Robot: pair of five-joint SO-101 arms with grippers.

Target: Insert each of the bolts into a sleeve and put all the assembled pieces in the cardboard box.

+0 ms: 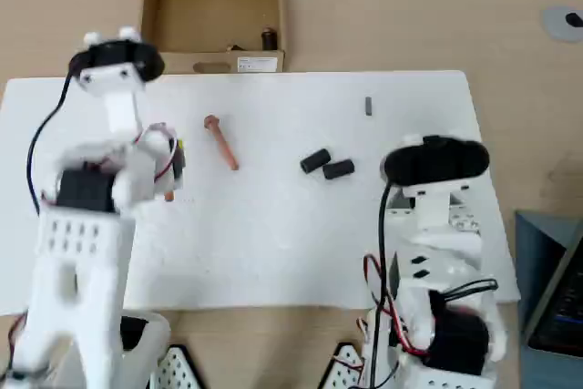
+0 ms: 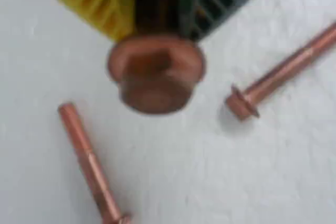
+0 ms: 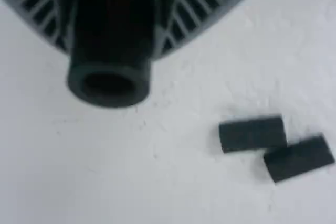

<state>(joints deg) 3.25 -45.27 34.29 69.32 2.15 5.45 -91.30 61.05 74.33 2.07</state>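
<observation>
My left gripper (image 2: pixel 157 3) is shut on a copper bolt (image 2: pixel 156 72), held above the white mat with its head end-on to the left wrist camera. Two more copper bolts (image 2: pixel 89 163) (image 2: pixel 283 72) lie on the mat beside it. In the high view the left gripper (image 1: pixel 169 170) hangs at the mat's left, with one loose bolt (image 1: pixel 221 141) just to its right. My right gripper (image 3: pixel 113 3) is shut on a black sleeve (image 3: pixel 108 61), whose open bore shows end-on in the right wrist view. Two loose sleeves (image 3: pixel 252 133) (image 3: pixel 299 157) lie side by side, seen mid-mat as sleeves (image 1: pixel 316 160) (image 1: pixel 339 168).
The cardboard box (image 1: pixel 155 6) stands open beyond the mat's far edge, with a dark piece (image 1: pixel 269 38) in its near right corner. A small grey piece (image 1: pixel 368 107) lies on the mat at the far right. The right arm (image 1: pixel 435 163) stands over the mat's right side. A laptop (image 1: pixel 556 298) sits off the right edge.
</observation>
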